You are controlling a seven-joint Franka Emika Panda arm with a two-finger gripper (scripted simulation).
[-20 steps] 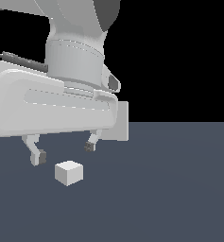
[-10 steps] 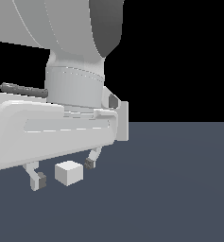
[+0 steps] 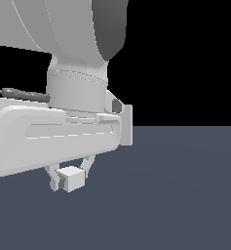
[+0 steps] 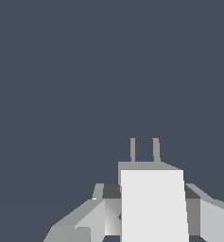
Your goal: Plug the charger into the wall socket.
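Observation:
The charger (image 3: 72, 179) is a small white cube resting on the dark floor. My gripper (image 3: 70, 175) straddles it, one finger on each side. In the wrist view the charger (image 4: 153, 205) fills the gap between the dark pads (image 4: 111, 191), which press against both of its sides, and two thin prongs (image 4: 156, 149) stick out of its far face. The gripper (image 4: 151, 208) is shut on the cube. Only a narrow pale strip of the wall socket (image 3: 128, 125) shows, upright behind the hand at its edge toward the exterior view's right; its centre marks are hidden.
The arm's large white body (image 3: 53, 136) fills the exterior view's left and upper part. Dark grey floor (image 3: 185, 195) stretches toward the exterior view's right.
The hand came down over the cube and the fingers drew in from a wide spread onto its sides. The cube has stayed in place.

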